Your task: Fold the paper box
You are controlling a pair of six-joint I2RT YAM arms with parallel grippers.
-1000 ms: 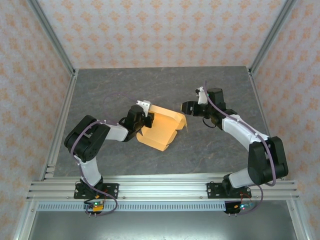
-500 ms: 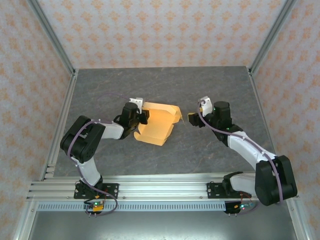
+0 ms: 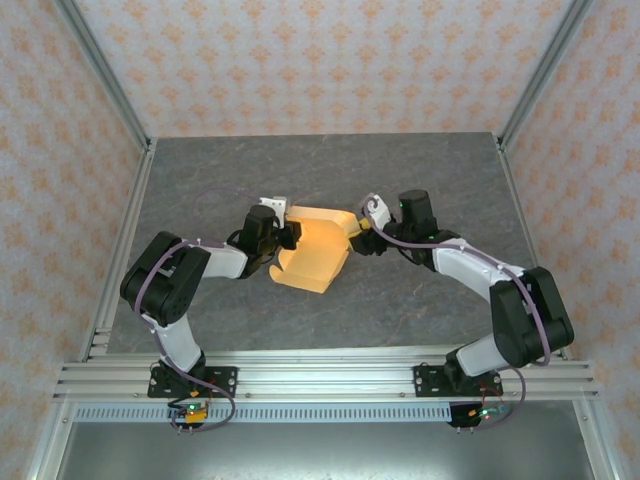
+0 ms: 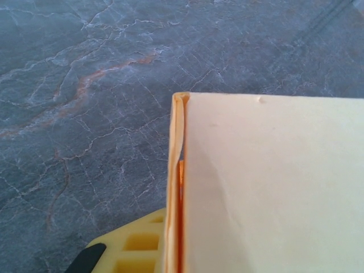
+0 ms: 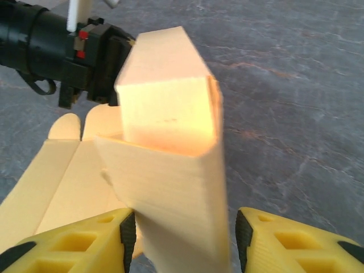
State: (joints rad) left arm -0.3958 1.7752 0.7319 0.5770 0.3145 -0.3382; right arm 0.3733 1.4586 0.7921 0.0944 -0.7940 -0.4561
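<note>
the paper box [image 3: 312,252] sits near the middle of the grey stone-look table [image 3: 430,170], between the two arms. its long axis runs from the far right toward the near left.

the left gripper [image 3: 284,236] is clamped tight on the box's left wall. in the left wrist view that wall's edge runs straight down beside the yellow finger [image 4: 133,250].

the right gripper [image 5: 182,250] has its jaws apart, one finger on either side of the upright folded corner at the box's far right end. in the right wrist view its left finger looks to be touching or just beside the cardboard, and a thin gap shows at the other. i judge that a straddle, not a pinch.

the coming move turns on this: the raised corner lies dead ahead of the right gripper and between its fingers, while the left gripper holds the opposite side. the right arm is nearer the unfinished end, so closing there and pressing leftward should set the fold. the thin wall could buckle if squeezed off its crease.
</note>
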